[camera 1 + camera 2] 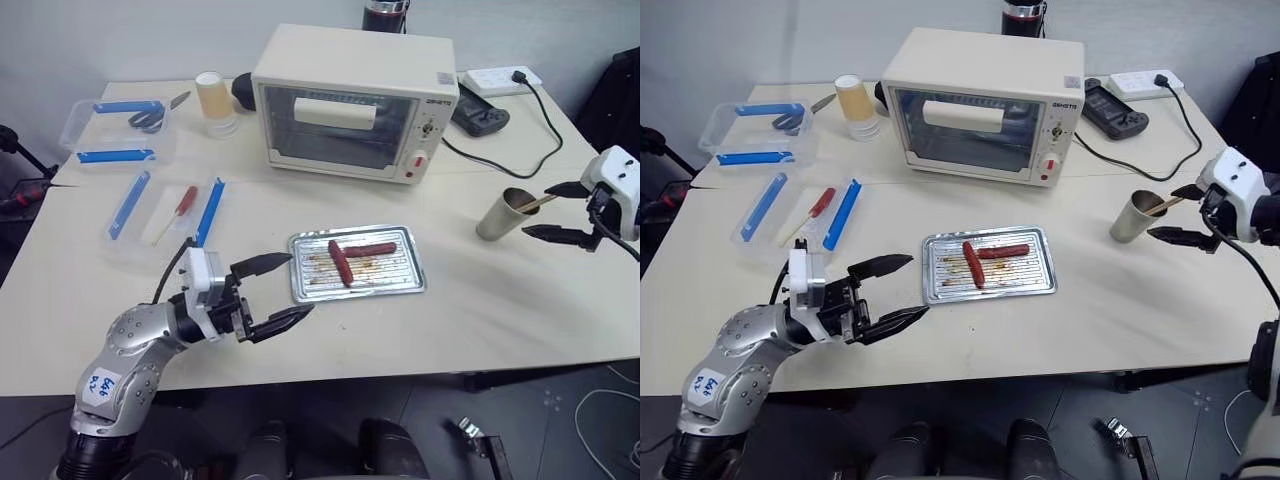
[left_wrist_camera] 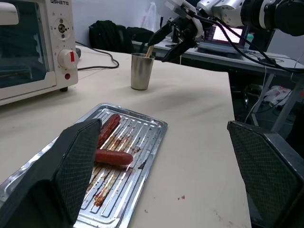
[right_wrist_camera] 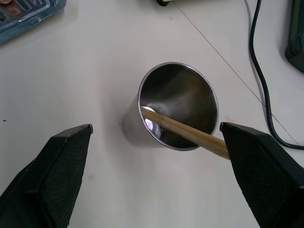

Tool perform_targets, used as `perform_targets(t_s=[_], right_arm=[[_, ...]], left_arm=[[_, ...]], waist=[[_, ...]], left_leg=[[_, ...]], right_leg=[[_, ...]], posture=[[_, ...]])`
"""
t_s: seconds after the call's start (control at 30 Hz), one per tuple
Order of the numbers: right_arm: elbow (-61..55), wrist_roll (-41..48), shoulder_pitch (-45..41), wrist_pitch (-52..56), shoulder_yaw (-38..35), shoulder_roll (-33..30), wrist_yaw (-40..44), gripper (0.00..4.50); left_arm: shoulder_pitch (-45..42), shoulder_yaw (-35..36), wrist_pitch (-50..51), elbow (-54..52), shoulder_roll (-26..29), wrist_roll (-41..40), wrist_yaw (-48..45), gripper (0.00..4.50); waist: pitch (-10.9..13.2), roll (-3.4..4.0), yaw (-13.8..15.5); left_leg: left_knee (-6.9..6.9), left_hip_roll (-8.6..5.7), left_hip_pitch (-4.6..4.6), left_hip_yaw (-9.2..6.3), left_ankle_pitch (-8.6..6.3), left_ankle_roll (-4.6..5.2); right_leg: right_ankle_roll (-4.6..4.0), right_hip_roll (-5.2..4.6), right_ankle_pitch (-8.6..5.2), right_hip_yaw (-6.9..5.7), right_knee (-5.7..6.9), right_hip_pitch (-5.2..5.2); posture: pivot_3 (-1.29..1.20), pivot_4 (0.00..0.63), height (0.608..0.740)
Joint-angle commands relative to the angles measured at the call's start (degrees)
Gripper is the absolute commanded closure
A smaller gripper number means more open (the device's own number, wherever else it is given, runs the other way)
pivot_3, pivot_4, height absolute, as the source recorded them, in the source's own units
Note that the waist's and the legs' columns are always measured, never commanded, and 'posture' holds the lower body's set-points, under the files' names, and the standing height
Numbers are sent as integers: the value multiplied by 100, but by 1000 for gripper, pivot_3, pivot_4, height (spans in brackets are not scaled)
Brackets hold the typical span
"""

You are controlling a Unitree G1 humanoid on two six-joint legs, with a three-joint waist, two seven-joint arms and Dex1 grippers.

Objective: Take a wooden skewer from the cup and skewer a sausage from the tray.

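The grey metal cup [image 1: 503,213] stands on the table at the right, with one wooden skewer [image 3: 190,134] leaning in it and poking out over the rim. My right gripper [image 1: 536,210] hovers just right of the cup, open, its fingers on either side of the skewer's free end and not touching it. The silver tray [image 1: 398,272] lies mid-table and holds two reddish-brown sausages [image 1: 341,263], one lengthwise and one crosswise [image 1: 373,249]. At the tray's near left corner, above the table, my left gripper [image 1: 301,283] is open and empty.
A cream toaster oven [image 1: 350,100] stands behind the tray. Clear plastic boxes with blue clips [image 1: 115,130] sit at the far left, one holding a sausage on a wooden skewer. A yellowish cup stack [image 1: 215,103], a power strip [image 1: 500,78] and its black cable [image 1: 500,165] lie at the back.
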Motion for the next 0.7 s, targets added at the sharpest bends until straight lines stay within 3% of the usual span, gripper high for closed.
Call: perform_targets(t_s=[0.03, 0.37, 0.53, 0.7], right_arm=[[-33, -140, -173, 39, 86, -123, 132, 0], [-34, -572, -760, 289, 345, -90, -221, 0], [83, -955, -963, 1049, 588, 10, -809, 0], [112, -788, -1249, 1521, 392, 107, -1066, 0]], left_arm=[[34, 126, -119, -136, 75, 11, -43, 11], [-4, 63, -146, -98, 7, 107, -44, 11], [-21, 18, -152, -98, -5, 154, -35, 11], [-7, 71, -159, -119, 13, 176, 13, 11]], waist=[[0, 0, -12], [8, 14, -12], [8, 14, -8], [12, 24, -22]], left_leg=[[0, 0, 0, 0, 0, 0], [-1, 2, -1, 5, 0, -1], [0, 1, -3, 5, 0, -1], [0, 0, -7, 9, 0, -1]], right_leg=[[0, 0, 0, 0, 0, 0], [0, 1, 0, 5, 6, -8], [0, 0, 0, 5, 6, -9], [0, 0, 0, 8, 8, -16]], posture=[[0, 150, 740], [0, 150, 740], [0, 150, 740], [0, 150, 740]])
